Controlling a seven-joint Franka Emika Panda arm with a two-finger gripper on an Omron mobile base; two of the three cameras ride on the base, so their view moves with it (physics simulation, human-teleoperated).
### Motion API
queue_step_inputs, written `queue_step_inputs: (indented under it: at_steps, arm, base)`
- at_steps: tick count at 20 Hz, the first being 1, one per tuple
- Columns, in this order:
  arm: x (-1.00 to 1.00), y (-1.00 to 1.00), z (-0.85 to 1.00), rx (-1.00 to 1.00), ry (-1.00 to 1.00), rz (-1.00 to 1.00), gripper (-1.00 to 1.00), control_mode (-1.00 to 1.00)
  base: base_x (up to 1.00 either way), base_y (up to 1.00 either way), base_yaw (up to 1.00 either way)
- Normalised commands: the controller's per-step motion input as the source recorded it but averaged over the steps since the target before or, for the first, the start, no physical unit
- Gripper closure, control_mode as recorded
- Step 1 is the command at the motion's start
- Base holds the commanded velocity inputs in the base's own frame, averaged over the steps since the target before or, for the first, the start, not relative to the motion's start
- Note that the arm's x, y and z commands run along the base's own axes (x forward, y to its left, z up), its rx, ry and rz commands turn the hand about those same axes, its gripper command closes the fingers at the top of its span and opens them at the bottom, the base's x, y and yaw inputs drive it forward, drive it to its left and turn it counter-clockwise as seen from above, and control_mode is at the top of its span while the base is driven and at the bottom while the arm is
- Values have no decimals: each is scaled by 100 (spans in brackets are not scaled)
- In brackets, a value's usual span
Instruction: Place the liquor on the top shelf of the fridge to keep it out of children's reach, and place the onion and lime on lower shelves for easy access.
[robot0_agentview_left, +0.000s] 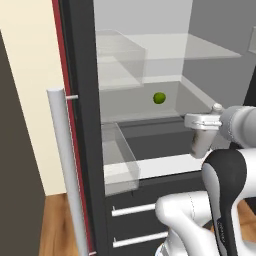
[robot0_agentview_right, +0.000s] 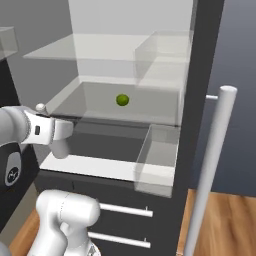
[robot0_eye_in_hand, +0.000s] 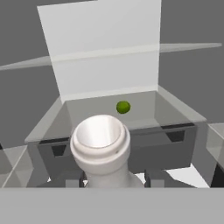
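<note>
Left base view: the end effector (robot0_agentview_left: 200, 150) grips the bottle (robot0_agentview_left: 201, 142), slim and pale, low before the open fridge (robot0_agentview_left: 82, 100); judged advice: lift well before entering the top shelf (robot0_agentview_left: 210, 51).

Right base view: the lime (robot0_agentview_right: 122, 100), small and glossy, sits on a translucent lower shelf (robot0_agentview_right: 150, 107).

Hand view: a smooth round cap (robot0_eye_in_hand: 100, 133) faces the camera.

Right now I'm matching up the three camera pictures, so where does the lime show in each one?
Left base view: the lime sits right of centre, on a lower glass shelf.
Right base view: just left of centre, upper half.
Hand view: centre, above the liquor cap.
Shared landmark: that shelf beneath the lime.
</note>
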Motion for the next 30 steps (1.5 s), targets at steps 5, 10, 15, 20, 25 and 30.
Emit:
queue_step_inputs:
  at_steps: [5,10,15,20,25,30]
  arm:
    - [0,0,0,0,0,0,100,100]
    - [0,0,0,0,0,0,100,100]
    - [0,0,0,0,0,0,100,100]
    - [0,0,0,0,0,0,100,100]
    - [0,0,0,0,0,0,100,100]
    - [0,0,0,0,0,0,100,100]
  base:
    - [46,-15,0]
    - [35,-21,0]
    - [25,-29,0]
    - [20,-28,0]
    - [21,-25,0]
    - [22,-25,0]
